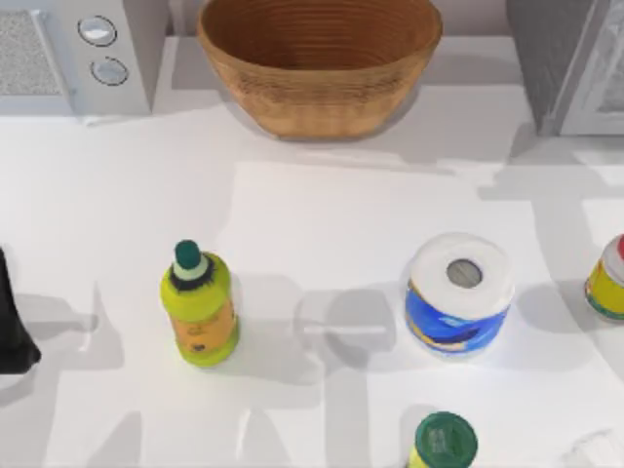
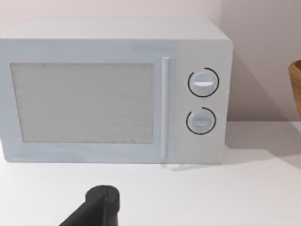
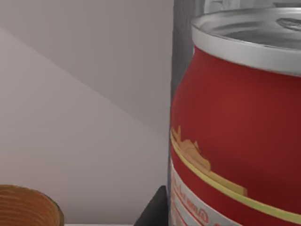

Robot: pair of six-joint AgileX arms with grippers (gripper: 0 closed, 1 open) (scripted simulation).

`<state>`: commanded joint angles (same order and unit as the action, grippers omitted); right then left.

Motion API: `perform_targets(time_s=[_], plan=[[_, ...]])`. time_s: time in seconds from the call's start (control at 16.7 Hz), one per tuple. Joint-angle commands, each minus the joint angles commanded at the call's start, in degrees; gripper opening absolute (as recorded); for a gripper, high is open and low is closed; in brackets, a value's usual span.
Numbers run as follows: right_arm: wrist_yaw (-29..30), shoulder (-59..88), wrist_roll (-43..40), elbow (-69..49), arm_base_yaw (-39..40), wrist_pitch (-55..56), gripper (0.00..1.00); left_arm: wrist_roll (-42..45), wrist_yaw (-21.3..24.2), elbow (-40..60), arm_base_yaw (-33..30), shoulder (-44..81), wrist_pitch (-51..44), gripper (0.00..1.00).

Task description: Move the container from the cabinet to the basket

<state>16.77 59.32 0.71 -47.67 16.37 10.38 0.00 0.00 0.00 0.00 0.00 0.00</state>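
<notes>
Right gripper sitting close by can (image 3: 235, 132), at cabinet (image 1: 570, 63); jaws: cannot tell. Next: carrying can left into basket (image 1: 322, 68).

basket (image 1: 319, 66) left of cabinet (image 1: 570, 63)

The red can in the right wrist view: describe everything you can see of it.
The red can looms close to the right wrist camera, upright. Its body is glossy red, curving in at the shoulder to a shiny silver metal rim and recessed top. A thin yellow band slants across the lower body, with a gold emblem above it and a pale label with red lettering below. Behind it stands the cabinet's dark grey edge. A dark wedge shows beside its base; whether that touches it cannot be told.
</notes>
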Motion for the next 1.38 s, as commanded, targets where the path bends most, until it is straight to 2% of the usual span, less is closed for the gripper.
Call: perform_targets(time_s=[0.48, 0.78, 1.02, 1.38], plan=[[13.2, 45.9, 0.6, -37.4, 12.5, 8.3, 0.00, 0.0, 0.0, 0.0, 0.0, 0.0, 0.0, 1.00], [19.0, 66.6, 0.9, -54.0, 18.1, 12.0, 0.00, 0.0, 0.0, 0.0, 0.0, 0.0, 0.0, 1.00], [21.4, 74.7, 1.0, -60.9, 20.4, 13.6, 0.00, 0.0, 0.0, 0.0, 0.0, 0.0, 0.0, 1.00], [21.4, 75.6, 1.2, -60.9, 20.3, 13.6, 0.00, 0.0, 0.0, 0.0, 0.0, 0.0, 0.0, 1.00]])
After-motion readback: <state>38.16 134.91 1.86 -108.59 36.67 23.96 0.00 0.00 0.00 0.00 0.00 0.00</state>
